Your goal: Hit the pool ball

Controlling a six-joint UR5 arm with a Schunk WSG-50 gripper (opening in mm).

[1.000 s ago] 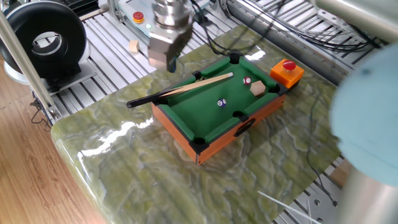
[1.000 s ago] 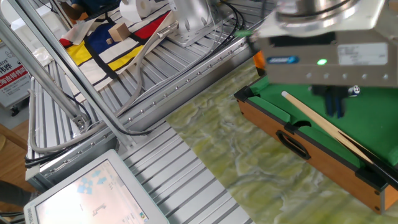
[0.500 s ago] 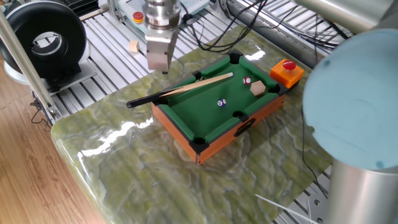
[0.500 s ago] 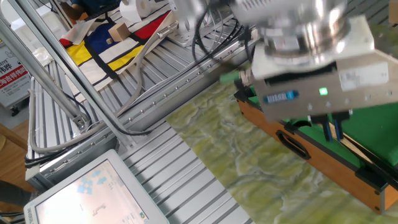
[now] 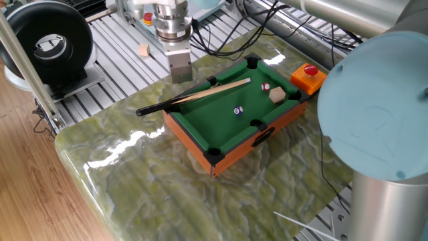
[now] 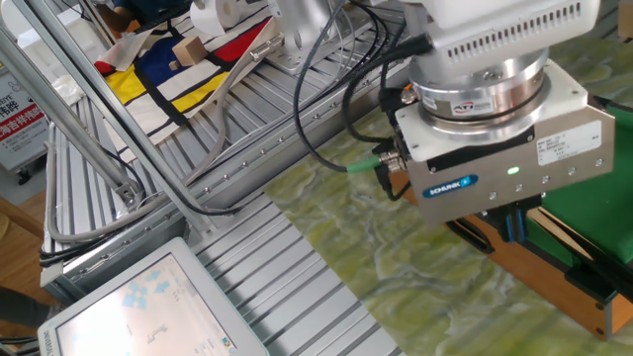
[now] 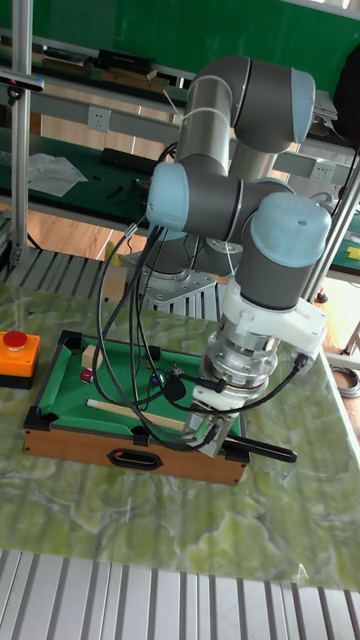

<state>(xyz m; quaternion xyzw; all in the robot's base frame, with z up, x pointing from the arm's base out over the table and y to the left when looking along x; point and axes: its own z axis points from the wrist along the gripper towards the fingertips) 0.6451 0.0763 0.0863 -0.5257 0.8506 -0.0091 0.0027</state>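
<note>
The pool ball (image 5: 237,111), tiny and dark blue with a white spot, rests on the green felt of the small pool table (image 5: 194,144). A wooden cue (image 5: 200,94) with a black handle lies across the table's left end, its handle sticking out over the rim. My gripper (image 5: 179,79) hangs above the table's left edge near the cue's handle end, well away from the ball. In the other fixed view its blue fingers (image 6: 509,227) point down with a narrow gap and hold nothing. The tall view shows the gripper (image 7: 212,440) just above the cue (image 7: 130,410).
A red-and-white ball (image 5: 265,87) and a tan wooden cube (image 5: 277,95) lie near the table's far end. An orange box with a red button (image 5: 308,77) stands beside that end. Cables (image 5: 221,47) trail behind the table. The arm's large blue joint (image 5: 374,114) fills the right foreground.
The gripper has come down and moved from over the table's felt toward the handle end of the cue. Balls, cube and cue have not moved.
</note>
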